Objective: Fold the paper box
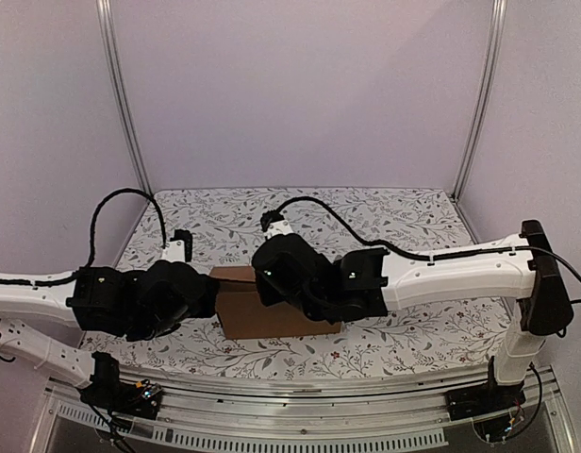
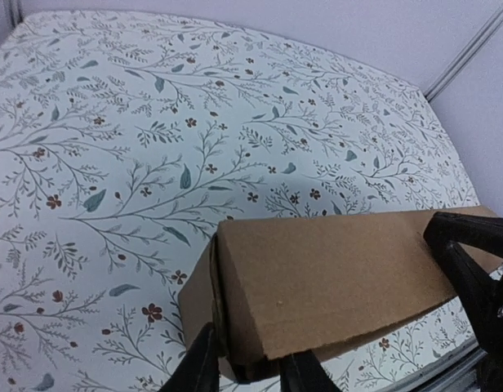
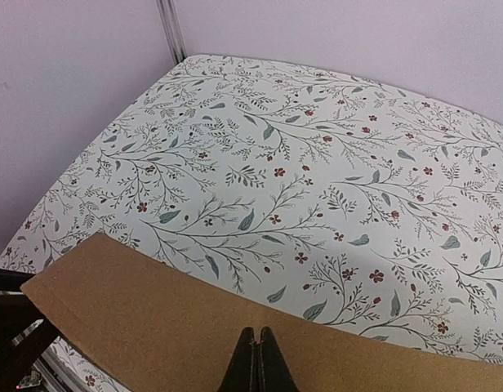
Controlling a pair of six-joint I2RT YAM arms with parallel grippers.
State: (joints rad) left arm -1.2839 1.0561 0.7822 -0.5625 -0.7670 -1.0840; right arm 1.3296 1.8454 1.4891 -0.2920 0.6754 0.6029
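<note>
The top external camera sits high behind the arms, looking down and forward across the whole flowered tablecloth (image 1: 366, 212). The left wrist camera hangs close above the paper box (image 2: 333, 278) and faces the table's far right corner. The right wrist camera skims low over the box's top and faces the far left corner. All three views share the box and the cloth.

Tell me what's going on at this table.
A plain brown cardboard mailer box sits on the floral-patterned table, already folded into a shallow box shape. The left gripper has its fingers apart astride one end corner. The right gripper, shut, is over the top panel.
</note>
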